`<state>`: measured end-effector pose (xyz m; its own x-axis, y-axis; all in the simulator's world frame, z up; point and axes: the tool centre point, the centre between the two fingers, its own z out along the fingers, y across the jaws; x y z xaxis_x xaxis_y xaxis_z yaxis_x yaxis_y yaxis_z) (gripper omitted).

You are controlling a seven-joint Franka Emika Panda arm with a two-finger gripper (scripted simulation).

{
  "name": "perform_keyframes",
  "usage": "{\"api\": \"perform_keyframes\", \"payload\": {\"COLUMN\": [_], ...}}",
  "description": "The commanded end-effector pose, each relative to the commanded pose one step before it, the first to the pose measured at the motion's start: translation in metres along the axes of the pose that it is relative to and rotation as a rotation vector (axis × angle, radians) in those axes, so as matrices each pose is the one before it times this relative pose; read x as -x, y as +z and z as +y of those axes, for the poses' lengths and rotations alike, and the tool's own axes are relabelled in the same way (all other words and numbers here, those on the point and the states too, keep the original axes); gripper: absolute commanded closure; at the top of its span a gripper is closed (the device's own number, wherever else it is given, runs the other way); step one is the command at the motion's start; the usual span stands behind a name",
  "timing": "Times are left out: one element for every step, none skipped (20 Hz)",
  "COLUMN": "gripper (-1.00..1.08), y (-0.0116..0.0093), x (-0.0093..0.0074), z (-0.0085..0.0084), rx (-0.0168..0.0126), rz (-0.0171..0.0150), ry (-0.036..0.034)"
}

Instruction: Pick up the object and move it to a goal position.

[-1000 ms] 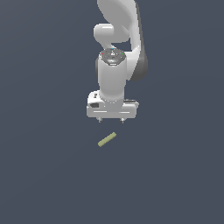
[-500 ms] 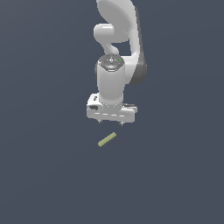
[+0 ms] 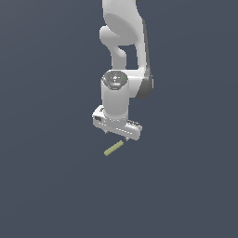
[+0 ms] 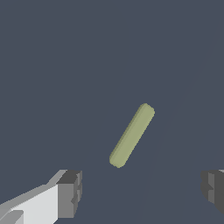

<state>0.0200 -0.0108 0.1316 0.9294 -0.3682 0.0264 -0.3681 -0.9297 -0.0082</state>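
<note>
In the exterior view, the pincer (image 3: 117, 134) has turned about its axis and dropped closer to the stick (image 3: 114, 148), which lies flat on the bench (image 3: 46, 186) just below the fingertips and hasn't moved. That turn seems meant to set the fingers across the stick before the last descent.

In the wrist view, the stick (image 4: 131, 135) lies slantwise ahead of the two fingers (image 4: 70, 193), which stand wide apart and hold nothing, with clear room on either side of it.

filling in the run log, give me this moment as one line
phase: approach | gripper: open, above stick, not touching | olive-yellow stick: lying flat on the dark surface, ungrasped | goal: not visible
</note>
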Motion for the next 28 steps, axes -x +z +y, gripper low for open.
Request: {"api": "perform_keyframes", "payload": {"gripper": [-0.92, -0.92, -0.92, -0.92, -0.92, -0.92, -0.92, -0.92, -0.92, -0.92, -0.92, -0.92, -0.92, -0.92, -0.92, -0.92, -0.92, -0.92, -0.92, -0.92, -0.92, -0.92, -0.92, -0.92, -0.92, -0.92, -0.92, -0.92], "y": [0.01048, 0.00415, 0.00415, 0.00415, 0.00415, 0.00415, 0.00413, 0.00395, 0.00374, 0.00353, 0.00331, 0.00310, 0.00288, 0.00267, 0.00245, 0.00224, 0.00203, 0.00181, 0.00160, 0.00138, 0.00117, 0.00096, 0.00074, 0.00053, 0.00032, 0.00010, -0.00040, 0.00034], "x": [-0.00148, -0.00062, -0.00063, -0.00064, -0.00065, -0.00066, -0.00067, -0.00065, -0.00062, -0.00060, -0.00057, -0.00055, -0.00052, -0.00049, -0.00045, -0.00041, -0.00039, -0.00035, -0.00031, -0.00027, -0.00023, -0.00018, -0.00015, -0.00012, -0.00008, 0.00003, 0.00019, 0.00002], "z": [0.00139, 0.00056, 0.00057, 0.00057, 0.00059, 0.00059, 0.00060, 0.00058, 0.00055, 0.00053, 0.00049, 0.00047, 0.00044, 0.00041, 0.00037, 0.00034, 0.00031, 0.00028, 0.00024, 0.00021, 0.00018, 0.00014, 0.00012, 0.00009, 0.00006, -0.00002, 0.00007, -0.00001], "rx": [-0.00017, 0.00016, 0.00029, 0.00041, 0.00053, 0.00064, 0.00075, 0.00081, 0.00085, 0.00087, 0.00088, 0.00087, 0.00085, 0.00082, 0.00078, 0.00073, 0.00067, 0.00062, 0.00055, 0.00048, 0.00041, 0.00034, 0.00027, 0.00019, 0.00012, 0.00003, 0.00019, 0.00000], "rz": [-0.00487, -0.00181, -0.00174, -0.00166, -0.00157, -0.00148, -0.00138, -0.00123, -0.00107, -0.00093, -0.00080, -0.00068, -0.00058, -0.00048, -0.00040, -0.00033, -0.00026, -0.00021, -0.00016, -0.00013, -0.00010, -0.00007, -0.00005, -0.00003, -0.00002, -0.00001, -0.00024, 0.00000], "ry": [0.07796, 0.03084, 0.03083, 0.03082, 0.03081, 0.03079, 0.03064, 0.02930, 0.02770, 0.02612, 0.02451, 0.02293, 0.02134, 0.01975, 0.01816, 0.01657, 0.01500, 0.01341, 0.01183, 0.01025, 0.00867, 0.00707, 0.00552, 0.00396, 0.00239, 0.00069, -0.00497, 0.00000]}}
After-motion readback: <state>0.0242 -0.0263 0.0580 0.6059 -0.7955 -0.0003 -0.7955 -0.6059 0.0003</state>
